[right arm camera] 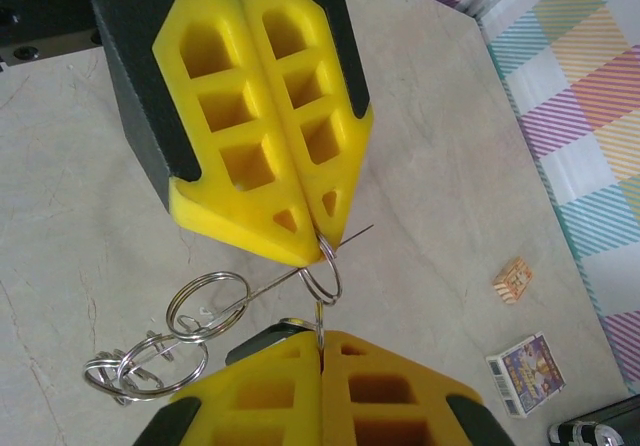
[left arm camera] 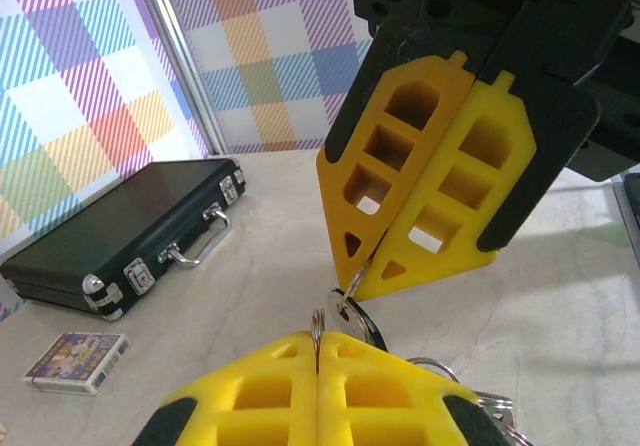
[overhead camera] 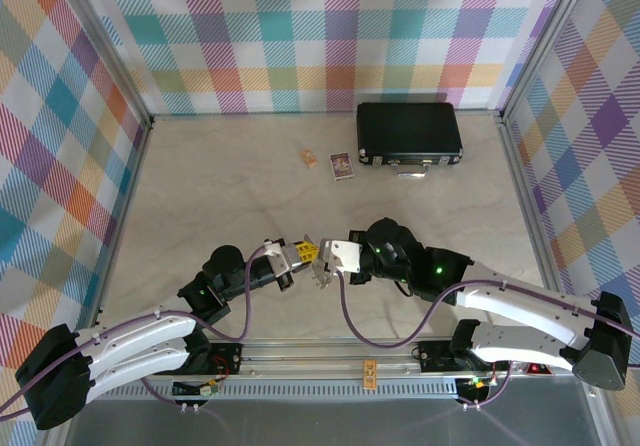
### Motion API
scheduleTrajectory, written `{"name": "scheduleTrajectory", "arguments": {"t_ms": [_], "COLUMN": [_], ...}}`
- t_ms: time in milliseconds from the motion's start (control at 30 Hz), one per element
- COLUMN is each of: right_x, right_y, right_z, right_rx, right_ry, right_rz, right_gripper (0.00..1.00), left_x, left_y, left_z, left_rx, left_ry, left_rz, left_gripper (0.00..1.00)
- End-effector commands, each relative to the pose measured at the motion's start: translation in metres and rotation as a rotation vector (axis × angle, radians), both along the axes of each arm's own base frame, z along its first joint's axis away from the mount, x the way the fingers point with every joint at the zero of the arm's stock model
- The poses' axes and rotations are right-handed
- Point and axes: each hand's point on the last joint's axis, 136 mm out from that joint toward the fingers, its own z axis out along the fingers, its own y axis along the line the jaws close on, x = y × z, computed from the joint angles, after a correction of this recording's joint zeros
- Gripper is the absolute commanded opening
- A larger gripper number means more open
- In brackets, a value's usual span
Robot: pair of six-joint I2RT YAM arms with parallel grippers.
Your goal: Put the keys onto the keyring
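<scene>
The two arms meet tip to tip high over the middle of the near worktop (overhead camera: 200, 181). The left gripper (left arm camera: 318, 351) has its yellow fingers (left arm camera: 250, 396) pressed flat together, with the thin edge of a metal ring standing up out of the seam between them. The right gripper (right arm camera: 320, 351) is closed the same way, its fingers (right arm camera: 380, 391) pinching a ring edge-on at their tips.

The keyring (right arm camera: 323, 269) sits in the small gap between the two sets of tips and is clamped from both sides. Whether both grip one ring or two linked ones cannot be told. A straight length of wire (right arm camera: 280, 279) runs off it at a slant to a larger loop (right arm camera: 205, 301), and beyond that a bunch of smaller rings (right arm camera: 140, 366) hangs well above the marbled surface. No separate key can be made out among them.

Well apart from the arms, at the far right of the worktop, a black case (overhead camera: 410, 134) with metal clasps lies flat. A pack of cards (overhead camera: 343, 166) lies just to its left, and a small orange box (overhead camera: 310, 156) lies a little further left.
</scene>
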Motion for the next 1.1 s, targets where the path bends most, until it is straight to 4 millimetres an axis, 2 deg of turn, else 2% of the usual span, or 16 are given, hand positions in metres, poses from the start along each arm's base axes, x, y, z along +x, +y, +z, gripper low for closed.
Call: {"name": "scheduleTrajectory", "arguments": {"t_ms": [0, 1067], "right_x": [0.005, 0.009], "right_y": [0.003, 0.001], "right_z": [0.009, 0.016], "right_rx": [0.026, 0.059], "right_ry": [0.014, 0.000], "right_rz": [-0.026, -0.057], "right_gripper": [0.00, 0.00], "left_x": [-0.009, -0.009], "left_y": [-0.003, -0.007], "left_z": [0.022, 0.017], "left_rx": [-0.068, -0.051], "left_ry": [-0.037, -0.014], "left_rz": [-0.041, -0.057], "left_gripper": [0.00, 0.00]}}
